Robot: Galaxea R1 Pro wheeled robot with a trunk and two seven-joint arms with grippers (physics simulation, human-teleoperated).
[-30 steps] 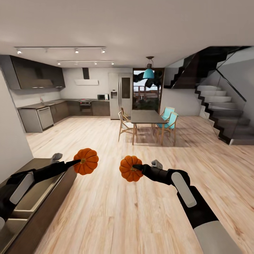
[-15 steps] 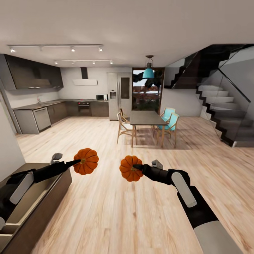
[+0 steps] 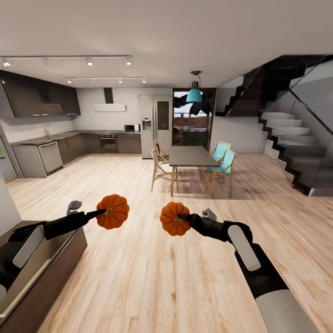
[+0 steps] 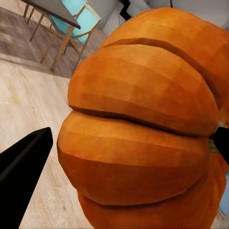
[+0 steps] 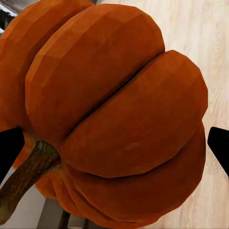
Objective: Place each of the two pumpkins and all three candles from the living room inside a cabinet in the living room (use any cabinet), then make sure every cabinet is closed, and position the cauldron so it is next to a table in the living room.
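Two orange ribbed pumpkins hang in the air over the wood floor. My left gripper [image 3: 102, 213] is shut on the left pumpkin [image 3: 113, 211], whose segments bulge between the dark fingers [image 4: 23, 163] in the left wrist view [image 4: 143, 129]. My right gripper [image 3: 183, 217] is shut on the right pumpkin [image 3: 173, 219]; the right wrist view has that pumpkin [image 5: 119, 114] close up with its brown stem. The dark brown cabinet [image 3: 53, 282] lies at lower left under my left arm, one drawer open with its pale inside [image 3: 32, 270] showing.
A dark dining table [image 3: 192, 155] with wooden and teal chairs [image 3: 223, 159] stands ahead at mid-room. The grey kitchen counter [image 3: 41, 155] runs along the far left, and a black staircase [image 3: 296, 152] rises on the right. Bare wood floor [image 3: 138, 277] stretches between.
The whole picture has shifted, so the camera has moved: the cabinet and kitchen now sit further left. Both grippers still hold their pumpkins; the right one sits slightly higher and further right.
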